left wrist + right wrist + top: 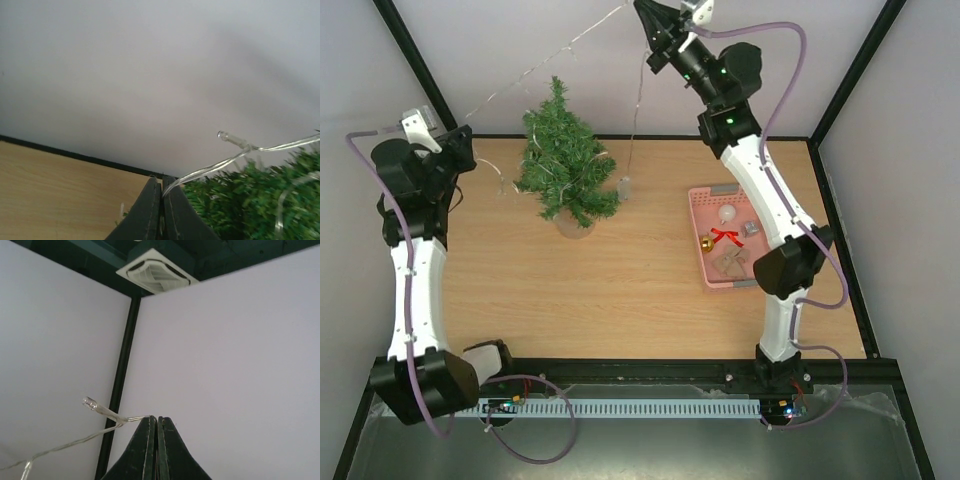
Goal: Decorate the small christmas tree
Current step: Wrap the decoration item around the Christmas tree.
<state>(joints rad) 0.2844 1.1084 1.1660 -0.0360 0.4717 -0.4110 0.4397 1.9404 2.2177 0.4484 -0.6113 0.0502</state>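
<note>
The small christmas tree (563, 160) stands at the back left of the wooden table, with a clear string of lights (545, 66) partly wound on it. My left gripper (468, 152) is left of the tree, well above the table, shut on the light string (215, 167); tree branches (250, 205) show just to its right. My right gripper (645, 12) is raised high at the back, shut on the light string (107, 415). The string stretches taut between the two grippers, and a strand with a small battery box (626, 186) hangs down right of the tree.
A pink basket (698, 240) at the right holds a white bauble (727, 212), a gold bell (705, 243), a red bow (726, 237) and other ornaments. Black frame posts (420, 70) and white walls enclose the table.
</note>
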